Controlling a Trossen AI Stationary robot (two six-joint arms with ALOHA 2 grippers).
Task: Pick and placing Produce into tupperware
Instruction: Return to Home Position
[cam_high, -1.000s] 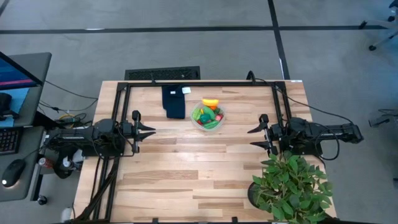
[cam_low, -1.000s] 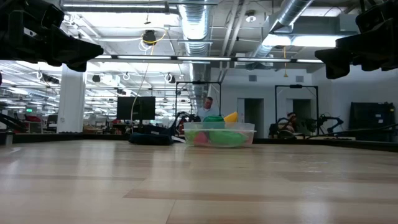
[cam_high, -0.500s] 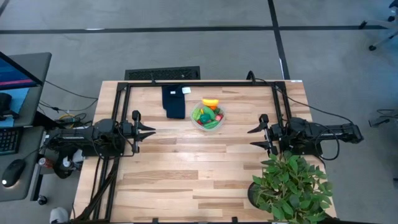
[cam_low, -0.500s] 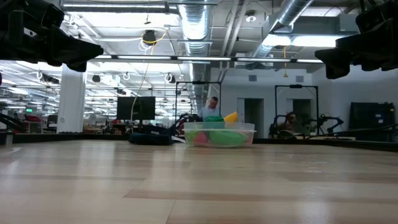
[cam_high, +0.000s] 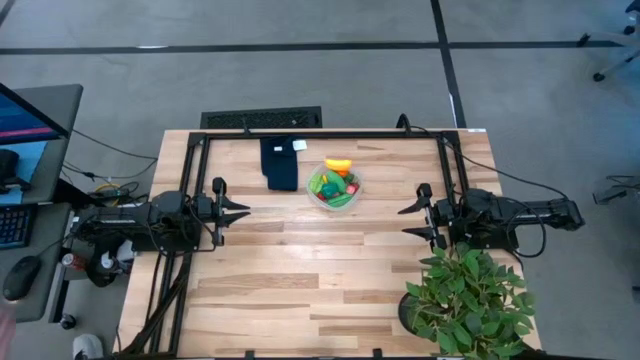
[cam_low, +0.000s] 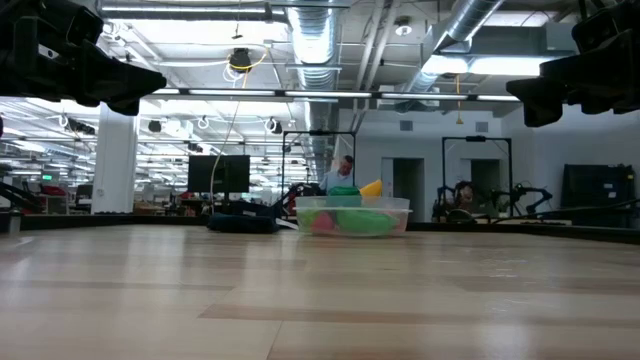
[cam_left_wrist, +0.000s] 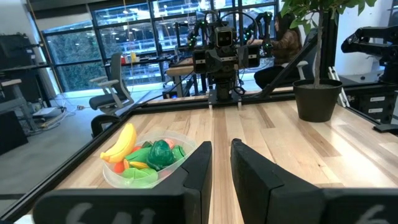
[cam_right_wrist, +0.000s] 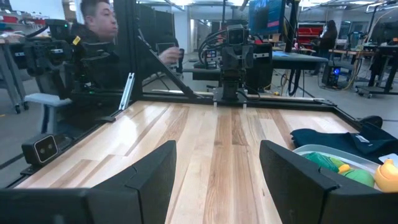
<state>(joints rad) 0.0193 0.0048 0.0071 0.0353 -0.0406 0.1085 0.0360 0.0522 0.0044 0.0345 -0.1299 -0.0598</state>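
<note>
- Clear plastic first: I see the tupperware (cam_high: 335, 187) in the upper middle of the high view, on the far half of the wooden table (cam_high: 300, 290), between the two arms and well apart from both.
- It is round, so it has no long axis of its own; it sits upright, open side up.
- The produce (cam_high: 338, 190) is piled inside it: green pieces, a bit of red, some orange.
- The yellow banana (cam_high: 338, 165) lies on the pile at the container's upper edge in the high view, its long axis running left to right across the frame.
- In the low view the tupperware (cam_low: 352, 216) sits at mid-frame, and the banana's tip (cam_low: 372, 187) pokes over the rim, tilted up toward the right.
- My left wrist view shows the banana (cam_left_wrist: 121, 144) leaning on the rim, one end raised above the green pieces.
- A dark blue cloth (cam_high: 281, 163) lies just left of the container in the high view, its long side running up and down the frame.
- The left gripper (cam_high: 240, 213) hangs over the left middle of the table. Its fingers (cam_left_wrist: 193, 163) are drawn almost together, with only a thin slit between them and nothing held.
- The right gripper (cam_high: 403, 221) hangs over the right middle, fingers (cam_right_wrist: 152, 171) spread wide and empty.
- A potted plant (cam_high: 468, 300) fills the lower right corner of the table, just below the right arm.
- A person (cam_right_wrist: 93, 37) shows beyond the table in my right wrist view.
</note>
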